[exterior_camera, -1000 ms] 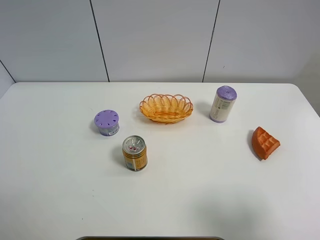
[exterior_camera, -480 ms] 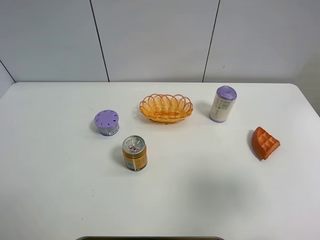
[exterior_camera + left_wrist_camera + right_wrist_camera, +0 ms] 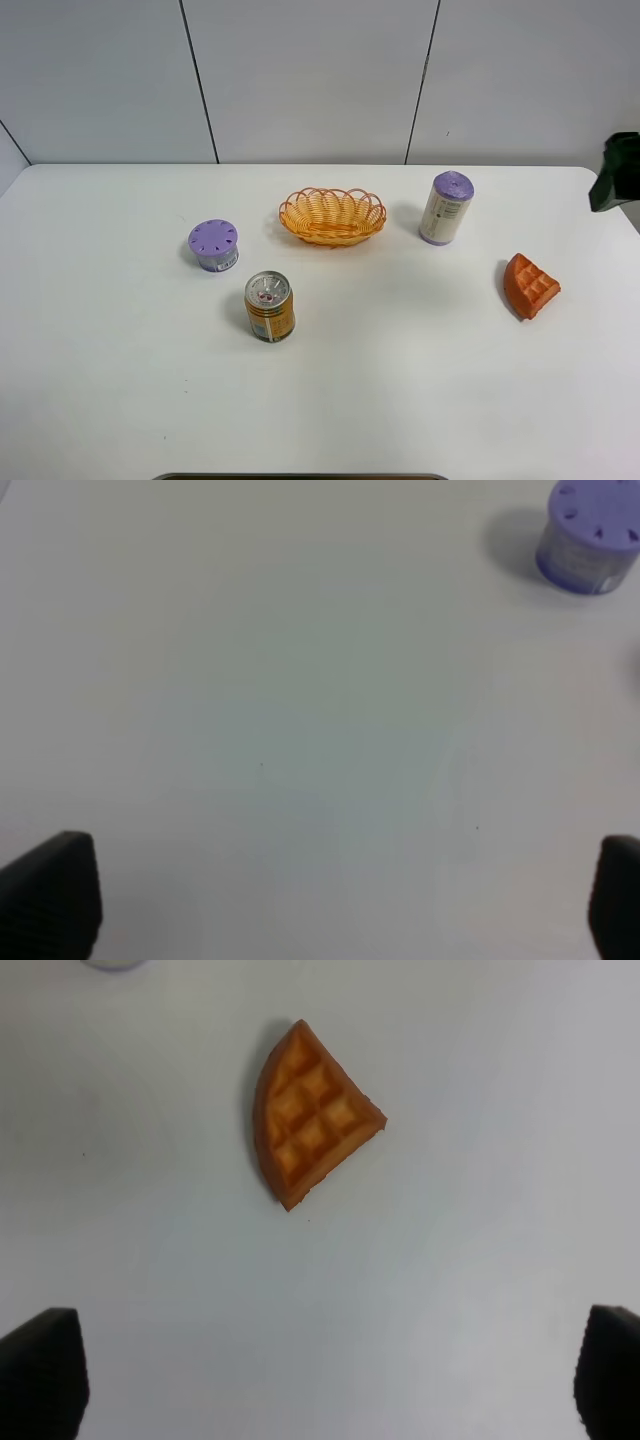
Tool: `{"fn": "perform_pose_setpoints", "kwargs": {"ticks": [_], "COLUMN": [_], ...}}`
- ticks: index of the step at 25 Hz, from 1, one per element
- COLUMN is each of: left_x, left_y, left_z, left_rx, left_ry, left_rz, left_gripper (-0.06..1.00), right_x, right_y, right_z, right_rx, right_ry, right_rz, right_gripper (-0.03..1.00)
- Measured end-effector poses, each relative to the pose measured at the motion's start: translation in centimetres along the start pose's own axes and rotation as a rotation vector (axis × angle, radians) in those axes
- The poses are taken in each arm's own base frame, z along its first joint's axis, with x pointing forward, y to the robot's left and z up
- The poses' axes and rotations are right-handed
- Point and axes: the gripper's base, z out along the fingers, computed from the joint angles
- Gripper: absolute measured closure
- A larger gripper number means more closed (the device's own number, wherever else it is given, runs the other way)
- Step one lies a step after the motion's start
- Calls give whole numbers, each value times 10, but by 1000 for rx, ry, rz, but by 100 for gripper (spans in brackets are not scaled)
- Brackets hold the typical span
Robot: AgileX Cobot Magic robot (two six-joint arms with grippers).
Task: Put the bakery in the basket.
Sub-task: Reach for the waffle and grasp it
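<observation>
Orange-brown and scored in a grid, the bakery (image 3: 530,286) lies flat on the white table (image 3: 120,380) near its right edge. It is well apart from the basket (image 3: 333,216), which sits empty toward the far middle. A tall purple-capped canister (image 3: 446,208) stands between the two, just beside the basket's right end.

You are at the reach-in step, as I read it: nothing is held yet. Your right gripper (image 3: 325,1380) is spread wide, and its wrist view looks straight down on the wedge, which lies ahead of the fingertips, not between them. In the high view only a dark part of the right arm (image 3: 620,172) shows at the frame's edge, beyond the wedge. Your left gripper (image 3: 335,900) is also spread wide and empty, over bare table with the purple-lidded tub (image 3: 588,535) off to one side. It looks to have no part in this pick.

The next move calls for bringing the right gripper forward and down until the wedge sits between the fingers. Turn the wrist so they close across two opposite sides, not onto the point. The piece is low, so you will likely need to get close to the tabletop. For the carry, plan a lifted path that passes over the canister — or behind it.
</observation>
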Motion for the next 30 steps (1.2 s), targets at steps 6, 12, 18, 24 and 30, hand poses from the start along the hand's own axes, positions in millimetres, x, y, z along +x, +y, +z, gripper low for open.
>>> {"fn": "perform_pose_setpoints", "kwargs": {"ticks": [6,12,18,24,30], "left_x": [0,0,0,0,0], "left_y": [0,0,0,0,0], "left_z": [0,0,0,0,0], "left_rx": [0,0,0,0,0], "left_ry": [0,0,0,0,0], "left_rz": [0,0,0,0,0], "left_gripper": [-5,-5,-5,-5,-5], "right_x": [-37,-51,-53,-54,-54], "right_y": [-18,-32,-23,-19,-15], "right_z": [60,110,157,186,203], "right_rx": [50,55,-24,-47,-75], "right_ry": [180,252,332,356,354], "right_rz": [-30,-124,-182,-205,-202], "right_gripper": [0,0,0,0,0]}}
